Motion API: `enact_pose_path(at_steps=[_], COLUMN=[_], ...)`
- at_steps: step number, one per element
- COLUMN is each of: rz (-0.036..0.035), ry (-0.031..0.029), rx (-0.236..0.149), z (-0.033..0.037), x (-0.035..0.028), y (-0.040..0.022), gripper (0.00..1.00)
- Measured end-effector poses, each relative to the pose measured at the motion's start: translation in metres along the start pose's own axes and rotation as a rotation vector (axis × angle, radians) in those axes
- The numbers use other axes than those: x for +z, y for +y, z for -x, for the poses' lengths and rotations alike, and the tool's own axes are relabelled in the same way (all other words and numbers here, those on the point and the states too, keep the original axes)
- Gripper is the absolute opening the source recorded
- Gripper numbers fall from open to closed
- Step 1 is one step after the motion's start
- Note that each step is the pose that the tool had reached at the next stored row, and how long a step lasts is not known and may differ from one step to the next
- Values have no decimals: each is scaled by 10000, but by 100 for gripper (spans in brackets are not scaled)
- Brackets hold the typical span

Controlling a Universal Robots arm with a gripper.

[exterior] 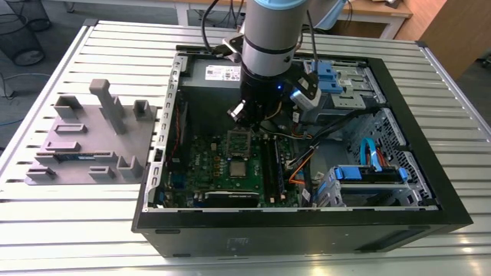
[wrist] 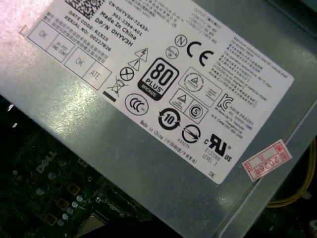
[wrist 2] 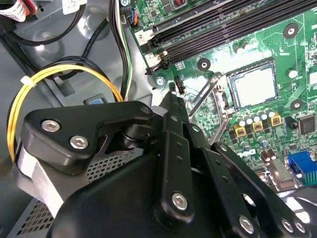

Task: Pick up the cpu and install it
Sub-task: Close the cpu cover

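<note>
Second wrist view shows the cpu [wrist 2: 255, 87] already seated in its socket on the motherboard [wrist 2: 277, 44], the metal load frame [wrist 2: 210, 99] swung open beside it. The gripper [exterior: 253, 115] is closed. Left unlatched, the chip could shift, and the nearby yellow cable [wrist 2: 64, 74] might snag the arm.

A slatted metal table [exterior: 115, 52] bears a computer case [exterior: 307, 230] and a grey fixture tray [exterior: 84, 144].

The open black computer case [exterior: 307, 230] lies on my slatted metal bench [exterior: 460, 86]; the grey holder tray [exterior: 84, 144] sits at the exterior view's left, and the silver square cpu [exterior: 239, 168] rests on the green motherboard [exterior: 207, 172] inside.
</note>
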State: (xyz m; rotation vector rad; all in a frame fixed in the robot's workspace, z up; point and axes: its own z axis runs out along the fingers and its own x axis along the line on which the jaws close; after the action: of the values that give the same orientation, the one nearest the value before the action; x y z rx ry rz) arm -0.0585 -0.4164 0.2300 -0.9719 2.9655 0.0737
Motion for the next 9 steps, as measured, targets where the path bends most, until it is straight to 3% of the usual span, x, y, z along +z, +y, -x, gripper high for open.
enact_pose_path(at_steps=[9], rz=[-1], ry=[0], rx=[-33], z=[0], x=[-21], y=[1], gripper=[11])
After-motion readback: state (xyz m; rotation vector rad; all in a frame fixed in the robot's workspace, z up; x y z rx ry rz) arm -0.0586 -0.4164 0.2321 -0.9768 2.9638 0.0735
